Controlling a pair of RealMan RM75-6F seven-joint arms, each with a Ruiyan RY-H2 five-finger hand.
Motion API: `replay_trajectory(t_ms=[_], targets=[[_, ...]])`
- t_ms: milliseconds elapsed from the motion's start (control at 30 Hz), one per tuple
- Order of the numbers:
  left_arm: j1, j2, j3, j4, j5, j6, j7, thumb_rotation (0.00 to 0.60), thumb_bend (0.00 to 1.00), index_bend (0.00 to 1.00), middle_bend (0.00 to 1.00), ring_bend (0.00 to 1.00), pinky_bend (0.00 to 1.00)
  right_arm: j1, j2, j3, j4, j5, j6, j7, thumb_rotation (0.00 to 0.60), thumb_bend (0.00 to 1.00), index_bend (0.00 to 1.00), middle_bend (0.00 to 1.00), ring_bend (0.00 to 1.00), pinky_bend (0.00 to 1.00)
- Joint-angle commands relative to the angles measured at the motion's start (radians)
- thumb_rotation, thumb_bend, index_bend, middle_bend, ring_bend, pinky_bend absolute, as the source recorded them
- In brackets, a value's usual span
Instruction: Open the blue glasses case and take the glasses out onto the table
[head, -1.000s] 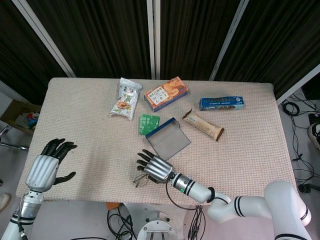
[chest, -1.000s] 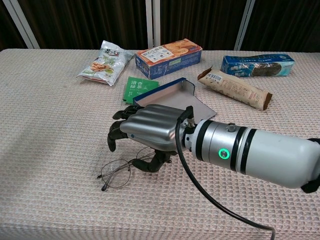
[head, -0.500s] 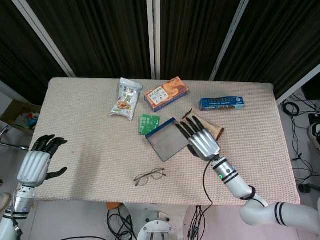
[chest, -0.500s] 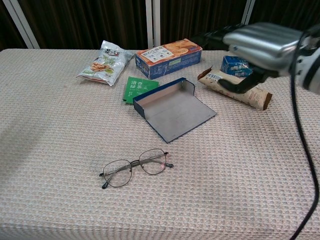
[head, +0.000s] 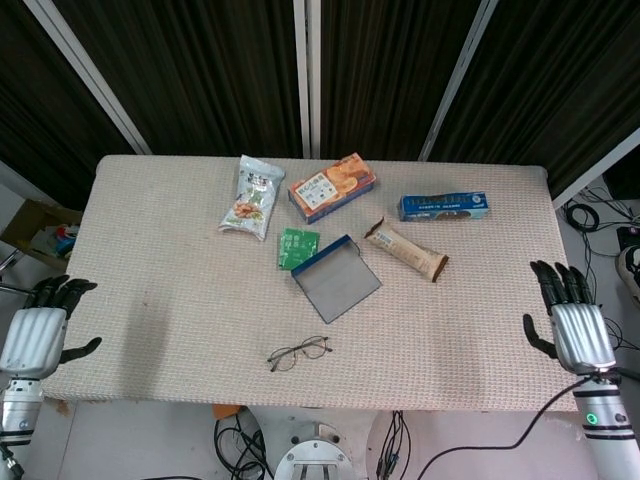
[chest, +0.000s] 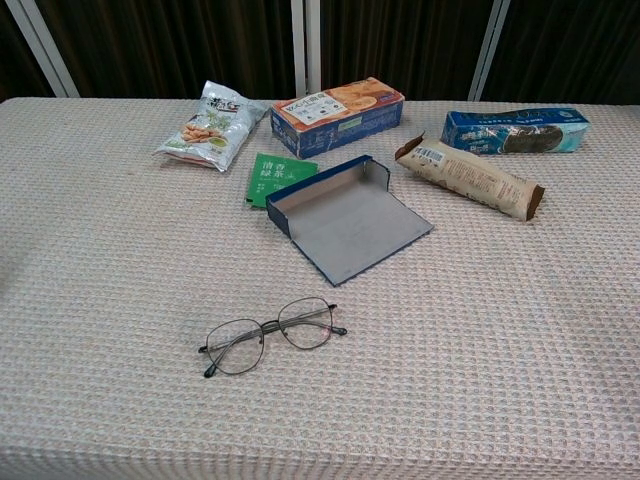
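The glasses (chest: 272, 335) lie on the table (chest: 500, 350) near its front edge, lenses flat, apart from the blue case (chest: 345, 218), which sits open behind them with its lid folded out flat — so by my judgement the job looks done. My left hand (head: 35, 335) hangs off the table's left edge and my right hand (head: 572, 320) off its right edge, both holding nothing, fingers spread.

If I had to take the glasses up, I'd expect thin wire frames: light, springy, easy to bend, the lenses easy to smudge. I'd pinch at the bridge or where an arm meets the frame, never on the glass.

The table wears a woven, nubbly cloth — grippy, I'd guess, but it leaves little gap under the wire. Snack packets and boxes lie along the far side, dark curtains behind.
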Motion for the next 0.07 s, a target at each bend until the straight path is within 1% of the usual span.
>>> replay_trajectory(t_ms=[33,67], targets=[[0.039,-0.001,0.022,-0.016,0.026,0.05,0.008,0.6,0.05,0.23,0.22,0.13,0.14,-0.068,0.022,-0.038,0.046,-0.053,0.041,0.091,0.6,0.45,0.0,0.08,0.0,0.0],[0.046,-0.002,0.026,-0.017,0.033,0.061,0.01,0.6,0.05,0.23,0.22,0.13,0.14,-0.07,0.027,-0.039,0.05,-0.061,0.036,0.106,0.6,0.45,0.0,0.08,0.0,0.0]])
